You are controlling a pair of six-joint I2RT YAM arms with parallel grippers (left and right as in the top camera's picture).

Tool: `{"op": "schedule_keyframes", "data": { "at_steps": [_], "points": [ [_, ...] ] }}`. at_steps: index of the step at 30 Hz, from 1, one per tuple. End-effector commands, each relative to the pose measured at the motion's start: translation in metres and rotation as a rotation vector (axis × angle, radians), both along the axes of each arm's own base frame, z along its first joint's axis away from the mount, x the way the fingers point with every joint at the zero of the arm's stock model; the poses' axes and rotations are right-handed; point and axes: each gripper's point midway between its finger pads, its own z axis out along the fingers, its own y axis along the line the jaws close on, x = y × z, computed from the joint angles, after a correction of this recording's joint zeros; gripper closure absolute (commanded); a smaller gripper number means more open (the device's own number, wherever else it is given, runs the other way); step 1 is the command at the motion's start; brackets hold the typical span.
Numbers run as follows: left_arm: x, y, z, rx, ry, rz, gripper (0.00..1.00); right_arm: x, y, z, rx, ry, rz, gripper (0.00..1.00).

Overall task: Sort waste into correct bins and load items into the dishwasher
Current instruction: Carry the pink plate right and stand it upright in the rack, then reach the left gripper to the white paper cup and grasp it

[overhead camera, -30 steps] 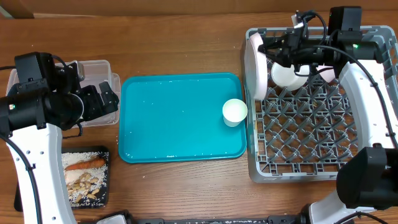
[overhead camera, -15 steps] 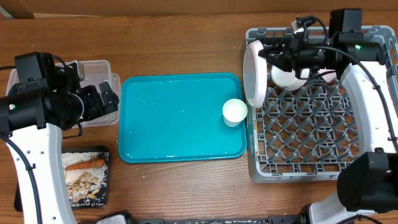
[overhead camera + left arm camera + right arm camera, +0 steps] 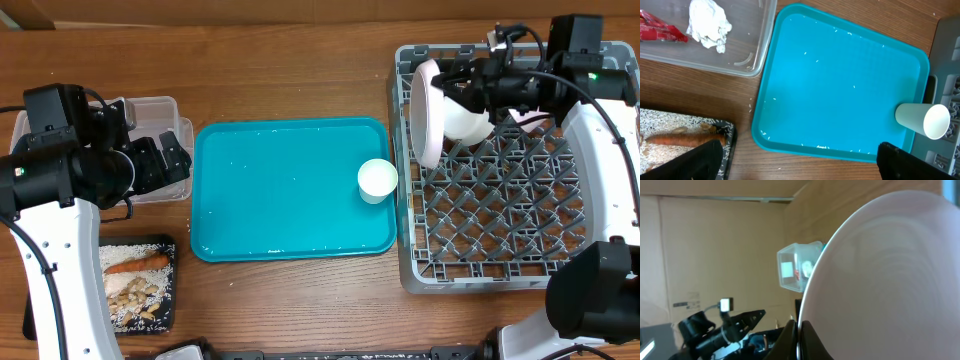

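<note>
Overhead check. Wooden table (image 3: 300, 70), grey dish rack (image 3: 520, 200) at my right end of it, teal tray (image 3: 280, 190) in the middle with scattered rice grains on its surface. A clear bin (image 3: 160, 105) sits at upper left and a black food container (image 3: 172, 280) lies near the table's front edge below it. The right gripper (image 3: 450, 80) is clamped on the top rim of a pale pink plate (image 3: 428, 115). The plate stands on edge inside the rack's upper-left corner, just beside the left wall, its face turned toward the tray. From the right wrist camera the plate (image 3: 880, 280) fills most of the view, with two dark fingertips (image 3: 795, 340) at its lower edge. I cannot tell whether its bottom edge rests on the tines. A white bowl (image 3: 465, 120) sits just behind the plate, under the gripper; contact unclear. A white paper cup (image 3: 377, 180) appears upright at the tray's right edge, near the rack and well apart from either gripper. The left gripper (image 3: 172, 158) hovers over the bin's right side, fingers (image 3: 695, 160) spread wide with nothing between them. In the bin: a crumpled white tissue (image 3: 710, 22) and a red wrapper (image 3: 657, 30). In the container: rice and a carrot (image 3: 680, 137).
</note>
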Motion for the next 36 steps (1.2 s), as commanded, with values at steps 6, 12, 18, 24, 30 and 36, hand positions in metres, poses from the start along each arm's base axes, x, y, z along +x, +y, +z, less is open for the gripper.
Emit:
{"op": "schedule_keyframes", "data": {
  "at_steps": [6, 12, 18, 24, 30, 36],
  "points": [
    [0.002, 0.002, 0.006, 0.013, -0.021, -0.008, 0.01, -0.001, -0.010, -0.017, -0.129, 0.002, -0.033, 0.96],
    [0.002, 0.002, 0.006, 0.013, -0.021, -0.008, 0.00, -0.003, -0.013, -0.023, -0.151, 0.031, -0.045, 0.96],
    [0.002, 0.002, 0.006, 0.013, -0.021, -0.008, 0.00, -0.009, -0.023, -0.040, -0.258, 0.058, -0.056, 0.71],
    [0.002, 0.002, 0.006, 0.013, -0.021, -0.008, 0.00, -0.011, -0.028, -0.046, -0.296, 0.060, -0.055, 0.47],
    [0.002, 0.002, 0.006, 0.013, -0.021, -0.008, 0.00, -0.007, -0.046, -0.024, -0.300, 0.008, -0.093, 0.43],
    [0.002, 0.002, 0.006, 0.013, -0.021, -0.008, 0.00, -0.024, -0.091, 0.038, -0.339, -0.094, -0.226, 0.42]
  ]
}}
